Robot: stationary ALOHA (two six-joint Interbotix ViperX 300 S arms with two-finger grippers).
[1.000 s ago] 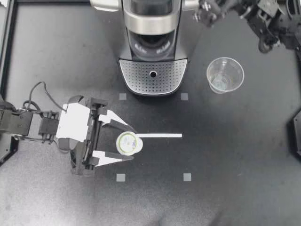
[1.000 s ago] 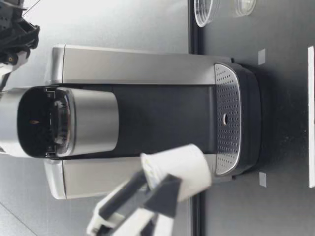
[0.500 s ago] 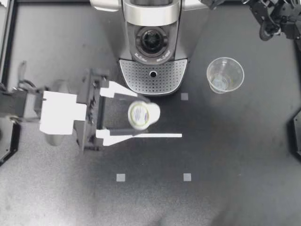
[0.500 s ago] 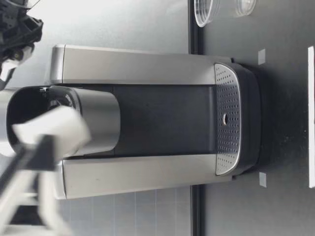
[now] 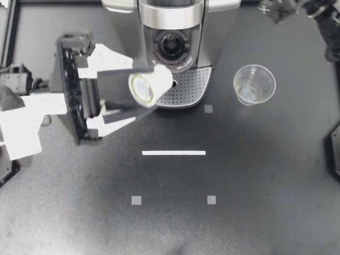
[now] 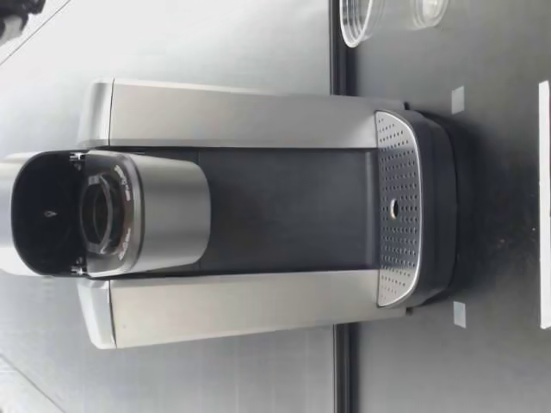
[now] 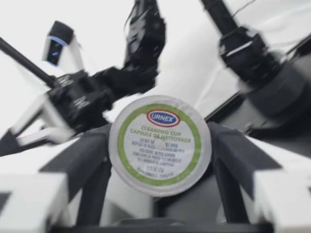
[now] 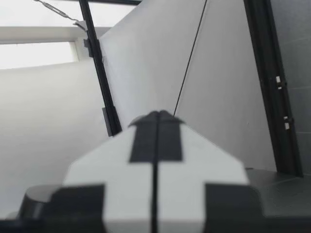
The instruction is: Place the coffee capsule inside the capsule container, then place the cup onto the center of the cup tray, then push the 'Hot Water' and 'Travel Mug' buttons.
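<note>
Foil toward wrist: grips capsule sideways in left gripper, container just ahead. Needs tipping foil-up. Right gripper closed, empty.

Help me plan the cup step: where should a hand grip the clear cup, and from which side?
Probably pinch the clear cup across its side wall, coming from its right: it stands upright, mouth up, with the coffee machine on its left.

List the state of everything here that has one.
Capsule, held aloft, sealed.
Left gripper, jaws shut on capsule.
Right gripper, jaws shut, empty.
Container, open, empty.
Tray, bare.
Cup, upright, empty, off tray.
</note>
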